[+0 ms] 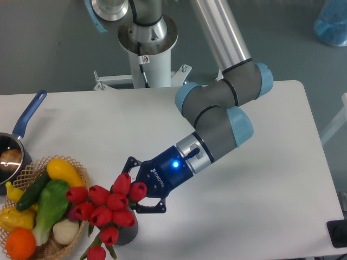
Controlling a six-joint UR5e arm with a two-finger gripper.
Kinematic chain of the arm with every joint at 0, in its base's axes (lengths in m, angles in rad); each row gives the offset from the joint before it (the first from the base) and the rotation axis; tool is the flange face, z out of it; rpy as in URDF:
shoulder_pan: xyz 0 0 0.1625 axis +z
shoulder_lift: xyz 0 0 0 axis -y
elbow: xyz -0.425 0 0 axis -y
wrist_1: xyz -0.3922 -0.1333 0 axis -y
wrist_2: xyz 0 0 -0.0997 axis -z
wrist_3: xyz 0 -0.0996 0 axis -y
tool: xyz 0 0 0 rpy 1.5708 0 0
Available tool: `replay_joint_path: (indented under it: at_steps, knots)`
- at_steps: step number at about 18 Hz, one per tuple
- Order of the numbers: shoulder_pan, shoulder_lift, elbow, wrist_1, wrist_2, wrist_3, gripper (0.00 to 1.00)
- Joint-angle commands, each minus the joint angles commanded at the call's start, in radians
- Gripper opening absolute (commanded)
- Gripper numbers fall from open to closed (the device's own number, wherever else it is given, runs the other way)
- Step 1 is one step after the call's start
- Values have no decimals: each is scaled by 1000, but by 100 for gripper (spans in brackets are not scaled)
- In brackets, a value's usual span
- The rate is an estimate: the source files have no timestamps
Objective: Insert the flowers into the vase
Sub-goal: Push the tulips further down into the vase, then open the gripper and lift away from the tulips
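Though the flowers (108,208) look light and crushable, we'd grip their stems; whether the gripper (140,196) jaws hold them, we cannot tell.

Single fixed view, set high and angled steeply down from the side of the white table (260,179) opposite the arm's mounting pedestal (147,40), which stands at the far edge, top centre. The framing is moderately close: the table's near and left edges are cropped, its right edge shows, and grey floor fills the top.
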Motion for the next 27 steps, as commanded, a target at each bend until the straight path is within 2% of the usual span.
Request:
replay_joint_path:
  at_steps: [4, 6, 7, 8, 9, 10, 11, 17, 19, 23, 27]
  knots:
    - [-2, -9, -8, 0, 31, 8, 20]
    - [-2, -9, -14, 0, 34, 9, 28]
    - [-2, -9, -15, 0, 34, 9, 36]
    - [-2, -8, -21, 0, 34, 9, 50]
    - [2, -6, -28, 0, 34, 9, 66]
    - [3, -2, -32, 0, 34, 8, 86]
    - [6, 3, -40, 0, 34, 8, 100]
    - [54, 6, -63, 6, 29, 11, 100]
    - [86, 38, -106, 5, 31, 26, 100]
    - [164, 89, -193, 3, 34, 141, 100]
    - [238, 132, -187, 3, 40, 161, 100]
